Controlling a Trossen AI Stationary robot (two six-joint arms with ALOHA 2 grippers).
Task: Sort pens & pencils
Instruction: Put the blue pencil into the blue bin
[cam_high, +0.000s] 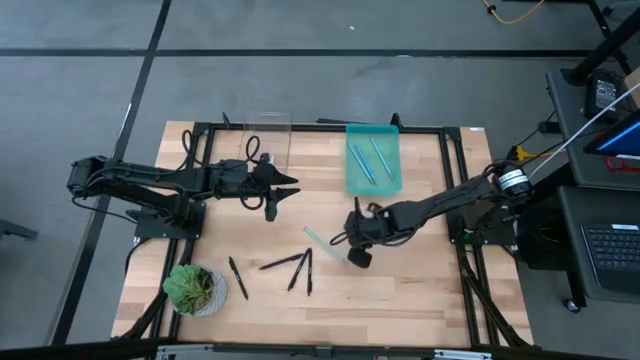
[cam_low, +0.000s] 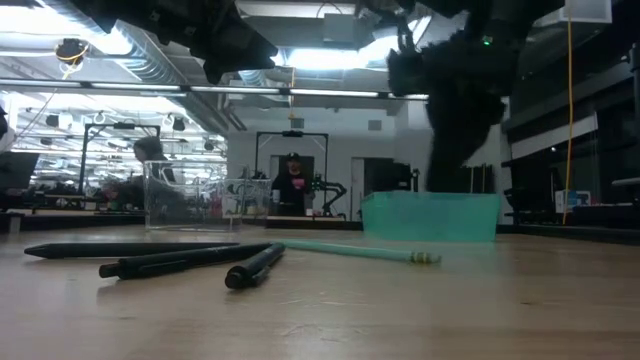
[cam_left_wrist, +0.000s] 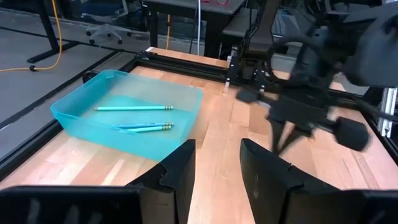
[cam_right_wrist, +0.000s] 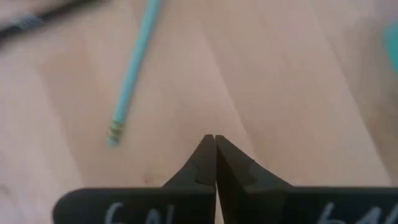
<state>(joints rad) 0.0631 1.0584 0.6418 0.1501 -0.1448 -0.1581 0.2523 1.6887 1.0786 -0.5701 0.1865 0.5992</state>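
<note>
Wooden table, with teal bin as landmark. Inside the bin, light blue pencils. Just beyond its near edge, one loose light blue pencil; beside that, right gripper, fingers pressed together, empty. Farther along, four black pens. Level with the bin, left gripper, fingers apart, empty.

Robotics lab: wooden table on black frame, exposed ceiling ducts, other rigs, desk with keyboard.

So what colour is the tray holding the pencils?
Translucent teal tray, clearest in the left wrist view.
</note>
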